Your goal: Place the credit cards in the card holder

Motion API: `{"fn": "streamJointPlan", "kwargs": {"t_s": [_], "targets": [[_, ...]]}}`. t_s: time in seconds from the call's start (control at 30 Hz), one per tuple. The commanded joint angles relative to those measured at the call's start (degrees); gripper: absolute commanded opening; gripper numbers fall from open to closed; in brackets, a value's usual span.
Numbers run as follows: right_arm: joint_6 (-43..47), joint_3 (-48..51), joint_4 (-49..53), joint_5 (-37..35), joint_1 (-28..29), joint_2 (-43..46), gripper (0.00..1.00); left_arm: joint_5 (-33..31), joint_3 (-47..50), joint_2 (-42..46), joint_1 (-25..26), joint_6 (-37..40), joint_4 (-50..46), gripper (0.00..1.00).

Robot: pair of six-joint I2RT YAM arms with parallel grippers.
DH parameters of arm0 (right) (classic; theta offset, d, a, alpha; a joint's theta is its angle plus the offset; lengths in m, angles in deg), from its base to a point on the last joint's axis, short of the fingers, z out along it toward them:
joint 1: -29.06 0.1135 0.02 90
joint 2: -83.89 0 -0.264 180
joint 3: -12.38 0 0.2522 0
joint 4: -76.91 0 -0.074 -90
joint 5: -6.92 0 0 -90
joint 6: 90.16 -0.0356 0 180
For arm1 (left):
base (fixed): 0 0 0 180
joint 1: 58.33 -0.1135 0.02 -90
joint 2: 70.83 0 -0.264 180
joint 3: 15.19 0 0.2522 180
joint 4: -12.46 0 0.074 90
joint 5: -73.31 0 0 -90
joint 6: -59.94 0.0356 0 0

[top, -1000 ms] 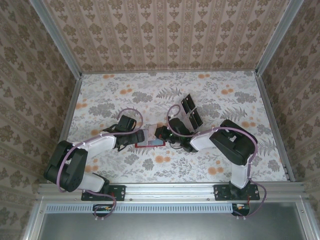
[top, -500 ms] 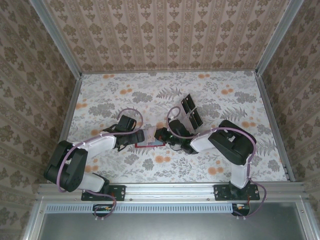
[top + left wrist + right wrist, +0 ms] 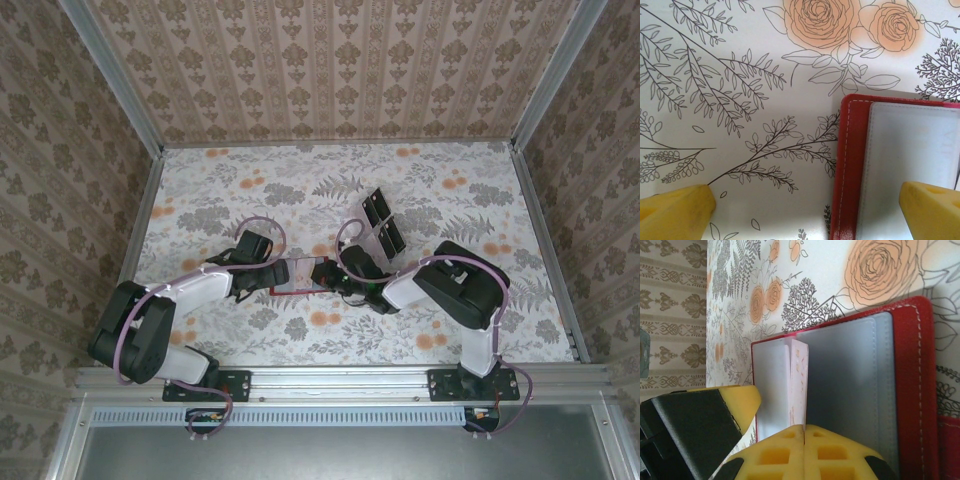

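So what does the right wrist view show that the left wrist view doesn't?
Right wrist: the right hand shut on a pale credit card, edge-on over the card holder's open pockets. Left wrist: the left hand open wide, one fingertip over the holder's pale pocket. Both: the red holder on the floral table.

Both arms logged: left white-shelled arm and right white-shelled arm, each with bulky black joint housings. We note a purple cable looping along each. Claw fingers: yellow blocks with square recesses, black-backed. Black base plates.
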Motion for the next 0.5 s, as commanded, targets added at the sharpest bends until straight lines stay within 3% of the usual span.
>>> {"fn": "streamJointPlan", "kwargs": {"t_s": [0.0, 0.47], "targets": [[-0.6, 1.2, -1.2, 0.7, 0.5, -2.0, 0.0, -1.8, 2.1, -2.1, -0.3, -1.1, -6.7, 1.0], [-1.4, 1.3, -4.8, 2.8, 0.6, -5.2, 0.0, -1.8, 2.1, -2.1, -0.2, -1.1, -6.9, 1.0]]}}
